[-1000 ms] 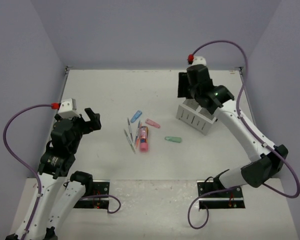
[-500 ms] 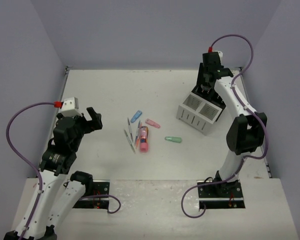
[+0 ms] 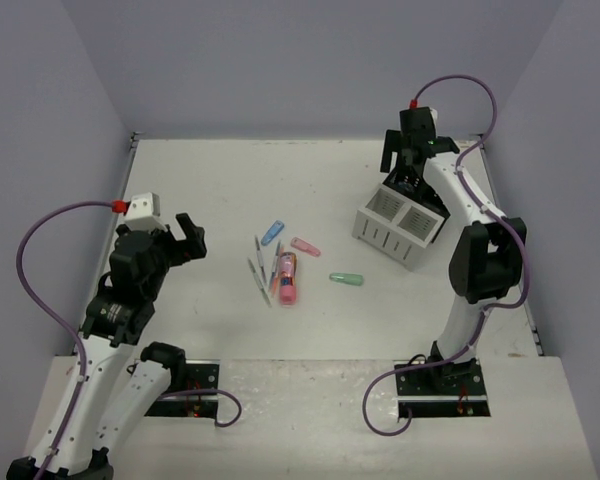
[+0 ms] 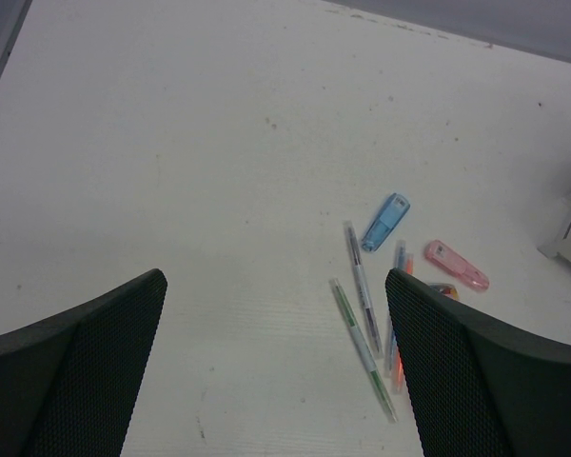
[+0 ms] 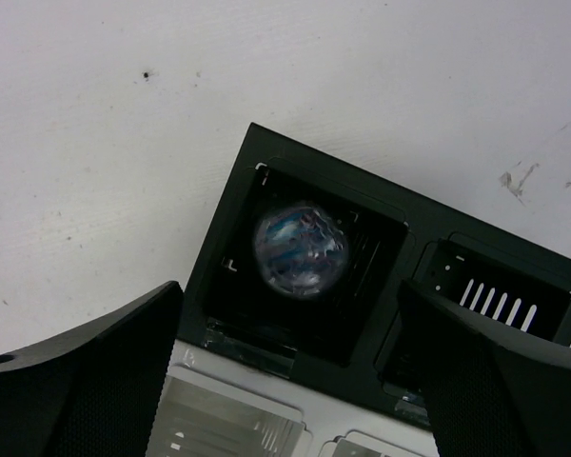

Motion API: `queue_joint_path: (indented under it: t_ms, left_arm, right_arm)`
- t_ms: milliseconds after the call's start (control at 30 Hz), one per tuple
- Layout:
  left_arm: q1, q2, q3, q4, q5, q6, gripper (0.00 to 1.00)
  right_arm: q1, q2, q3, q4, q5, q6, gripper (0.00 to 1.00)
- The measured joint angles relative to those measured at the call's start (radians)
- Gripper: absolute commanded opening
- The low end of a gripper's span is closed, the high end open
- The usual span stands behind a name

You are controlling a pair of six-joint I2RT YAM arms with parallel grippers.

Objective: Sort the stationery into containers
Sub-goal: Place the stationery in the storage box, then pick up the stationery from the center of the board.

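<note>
A round grey-blue disc [image 5: 300, 248] shows inside one cell of the containers' black half [image 5: 230, 217], clear of both fingers. My right gripper [image 5: 287, 290] hangs open straight above that cell, at the back right in the top view [image 3: 412, 172]. The white slatted half [image 3: 392, 228] joins it on the near side. Mid-table lie a blue capsule [image 3: 272, 232], a pink capsule [image 3: 305, 246], a green capsule [image 3: 346, 279], a pink-orange glue stick [image 3: 287, 277] and thin pens [image 3: 259, 270]. My left gripper [image 3: 185, 240] is open and empty, left of the pile; the pens [image 4: 361, 290] lie by its right finger.
Grey walls close the table in at the back and on both sides. The second black cell [image 5: 490, 295] with slotted walls sits right of the disc's cell. Bare tabletop [image 3: 210, 190] stretches between the left gripper and the back wall.
The right gripper has opened and the disc now lies free in the black cell. The right arm shifted back and upright over the organizer. The left arm barely moved.
</note>
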Motion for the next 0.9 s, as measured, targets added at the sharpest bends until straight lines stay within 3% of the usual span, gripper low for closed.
queue_joint_path:
  t_ms: [300, 567, 733, 900]
  left_arm:
    - [0.002, 0.081, 0.000, 0.010, 0.000, -0.039, 1.00]
    - [-0.008, 0.318, -0.006, 0.051, 0.072, -0.210, 1.00]
    - [-0.148, 0.574, -0.006, 0.083, 0.020, -0.333, 1.00]
    - [-0.309, 0.659, -0.006, 0.092, -0.042, -0.441, 1.00]
  right_arm:
    - [0.016, -0.027, 0.019, -0.048, 0.003, 0.006, 0.99]
    - [0.256, -0.369, -0.161, -0.017, -0.060, 0.033, 0.98]
    - [0.308, -0.562, -0.297, 0.007, -0.091, 0.063, 0.98]
    - [0.302, -0.641, -0.466, 0.028, -0.094, 0.094, 0.99]
